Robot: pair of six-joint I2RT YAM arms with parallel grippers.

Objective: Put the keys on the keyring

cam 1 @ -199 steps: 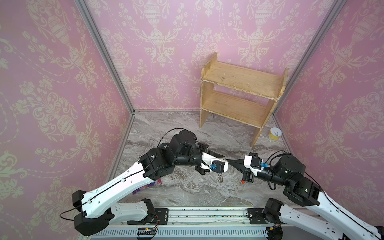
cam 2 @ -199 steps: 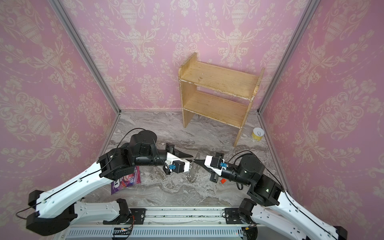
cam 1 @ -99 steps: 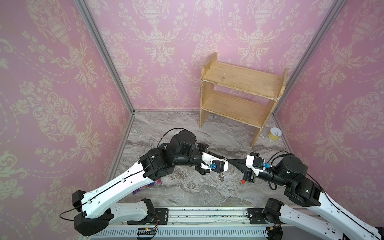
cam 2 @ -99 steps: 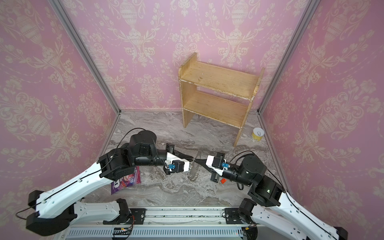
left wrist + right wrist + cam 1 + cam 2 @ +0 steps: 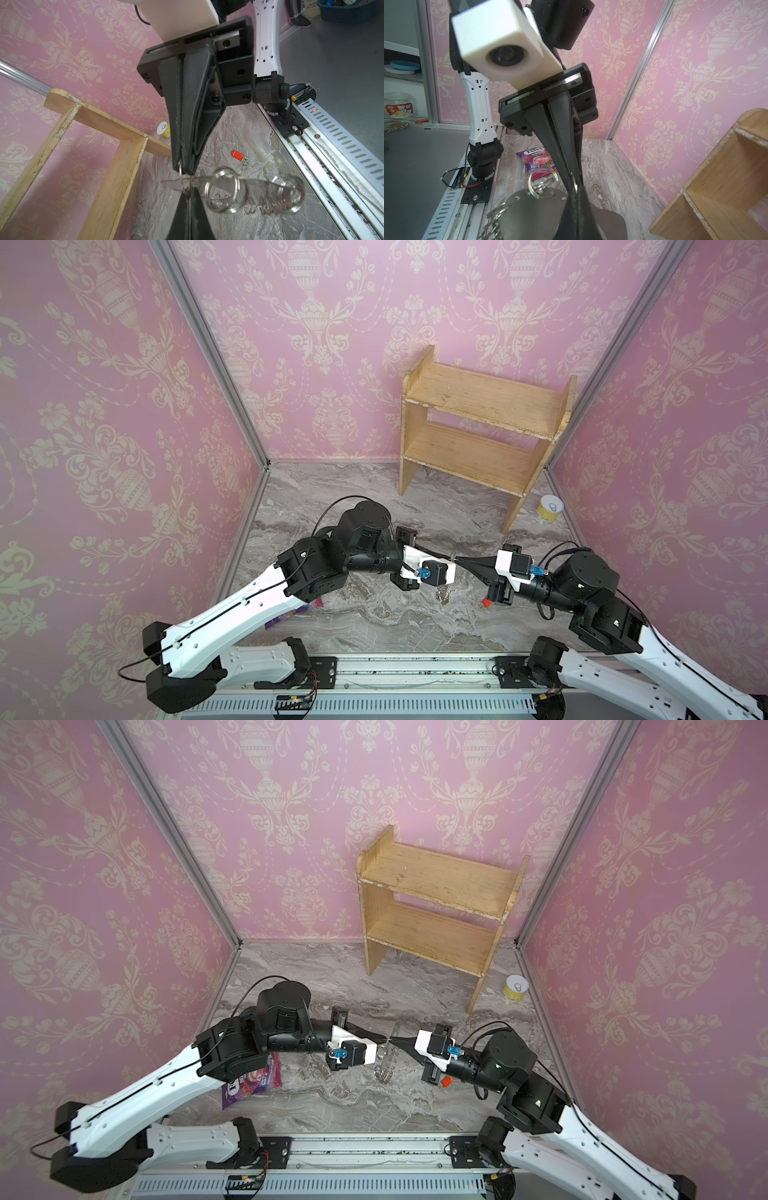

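The keyring, a flat band lined with silver split rings, hangs in the air between my two grippers; its rings dangle over the marble floor. Tip to tip with it, my left gripper is shut on the band's edge by a small ring. From the opposite side my right gripper is shut on the same band. In both top views the fingertips meet at mid-floor. The keys, a red tag with a small silver key, lie on the floor under the right gripper.
A wooden two-shelf rack stands at the back right, with a yellow can beside its leg by the right wall. A purple candy bag lies under the left arm. The metal rail runs along the front edge.
My left gripper's fingers have closed the last bit onto the keyring's edge. The right gripper has hardly moved. The keys on the floor have not moved.
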